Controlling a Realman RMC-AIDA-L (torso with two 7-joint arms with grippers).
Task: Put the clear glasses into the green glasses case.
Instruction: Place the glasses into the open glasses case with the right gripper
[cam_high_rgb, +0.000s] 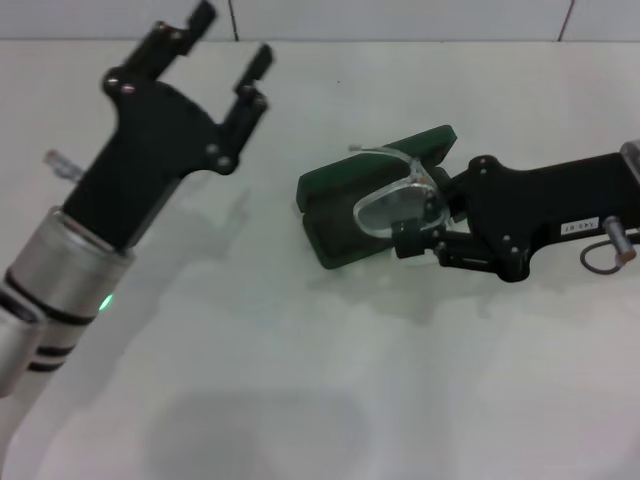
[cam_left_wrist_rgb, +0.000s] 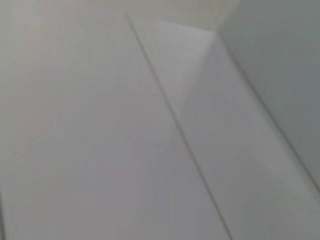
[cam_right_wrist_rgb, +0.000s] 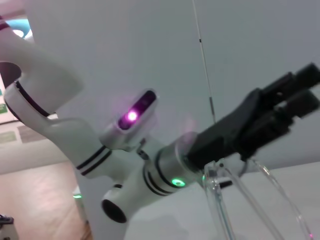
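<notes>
One green glasses case (cam_high_rgb: 345, 205) lies open on the white worktop (cam_high_rgb: 300, 400), in its far half and a little toward the right edge. Its lid (cam_high_rgb: 415, 150) is swung back toward the far edge, and the dark-lined tray faces up. One pair of clear glasses (cam_high_rgb: 395, 200) sits over the right end of that tray, the curved lens over the lining and one thin clear arm reaching across toward the lid. Whether the lens already rests on the lining or is held just above it cannot be told.

The right gripper (cam_high_rgb: 425, 215) reaches in from the right edge of the worktop, held well above it and nearly level, its tip over the right end of the case. Its fingers are closed in a pinch on the right end of the glasses, at the hinge of the lens. In the right wrist view the clear arms (cam_right_wrist_rgb: 235, 200) of the glasses show close to the camera.

The left gripper (cam_high_rgb: 232, 42) is held up over the far left part of the worktop, well apart from the case. Its two black fingers (cam_high_rgb: 200, 15) are partly open with nothing between them, touching nothing. The right wrist view shows the same gripper (cam_right_wrist_rgb: 300, 95) farther off, with a green light on its wrist.

The left wrist view shows only pale blank surfaces
</notes>
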